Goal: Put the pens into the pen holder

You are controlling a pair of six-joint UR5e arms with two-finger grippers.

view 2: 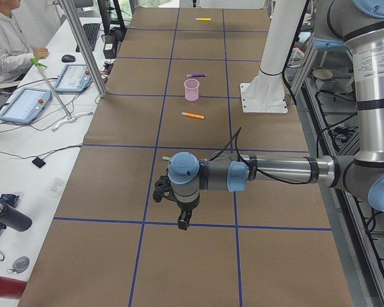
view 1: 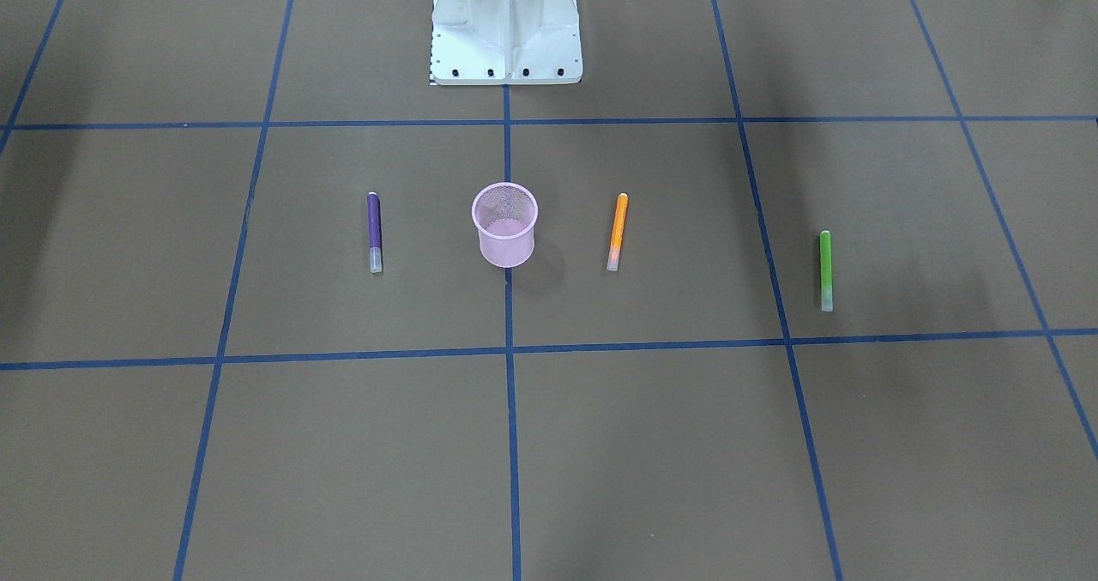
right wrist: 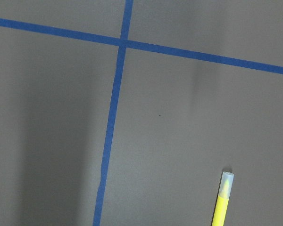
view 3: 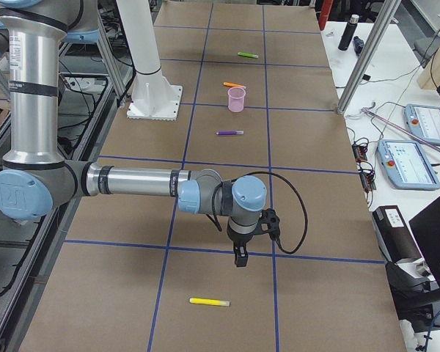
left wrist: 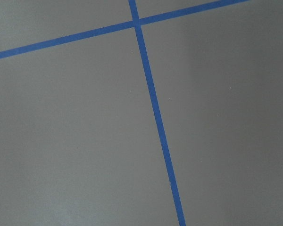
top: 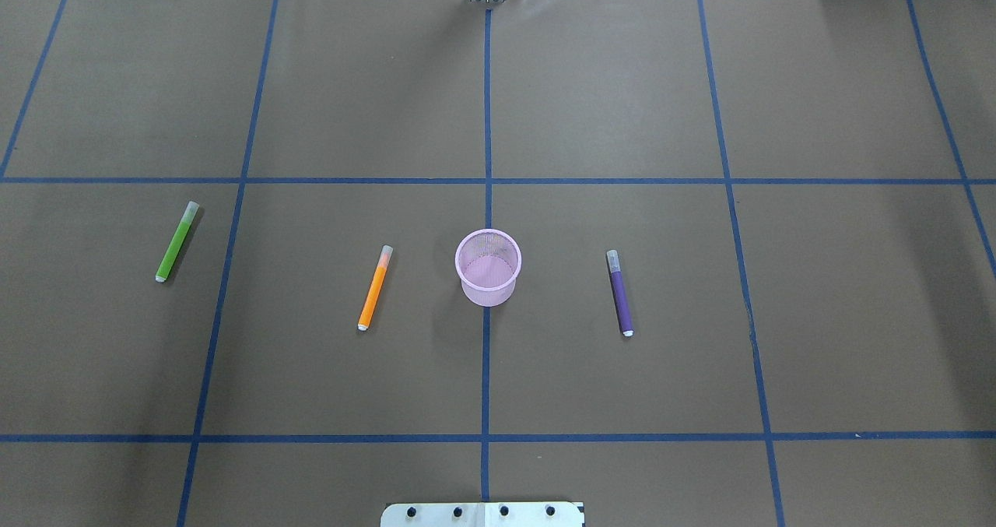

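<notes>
The pink mesh pen holder stands upright and empty at the table's middle. A purple pen, an orange pen and a green pen lie flat around it. A yellow pen lies far off toward the table's right end. My left gripper hangs above the brown paper past the green pen. My right gripper hangs above the paper near the yellow pen. Both show only in the side views, so I cannot tell whether they are open or shut.
The white robot base stands behind the holder. Blue tape lines grid the brown paper. Beside the table are an operator, tablets, aluminium posts and bottles.
</notes>
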